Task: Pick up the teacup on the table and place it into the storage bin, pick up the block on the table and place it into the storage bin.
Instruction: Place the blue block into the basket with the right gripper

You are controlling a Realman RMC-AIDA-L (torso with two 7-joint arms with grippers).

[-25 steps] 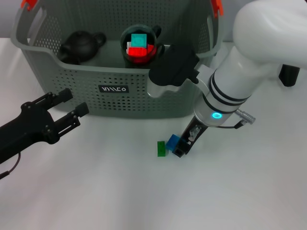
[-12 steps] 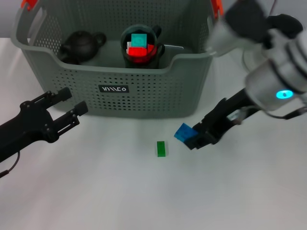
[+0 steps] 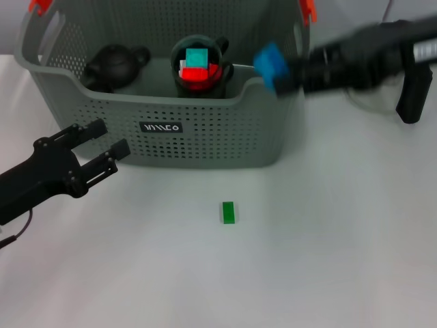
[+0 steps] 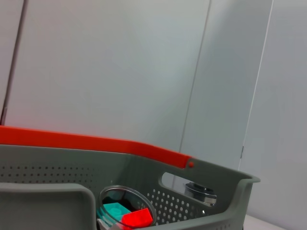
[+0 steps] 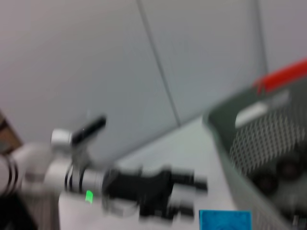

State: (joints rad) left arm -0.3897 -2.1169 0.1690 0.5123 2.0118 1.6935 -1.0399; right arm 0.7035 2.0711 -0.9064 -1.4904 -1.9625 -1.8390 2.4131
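The right gripper (image 3: 285, 74) is pinching a blue block (image 3: 269, 65) at the storage bin's (image 3: 205, 133) right front corner, the opening lying just to its left. The teacup (image 3: 199, 68) is sitting inside (blocks in it). The left gripper (image 3: 102, 145), spread, is hovering over the white table (image 3: 328, 246) well to the left of a green block (image 3: 229, 212).

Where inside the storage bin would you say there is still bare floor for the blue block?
The right end of the storage bin, between the teacup and the wall under the right gripper with the blue block, looks bare. The left end holds a black teapot.
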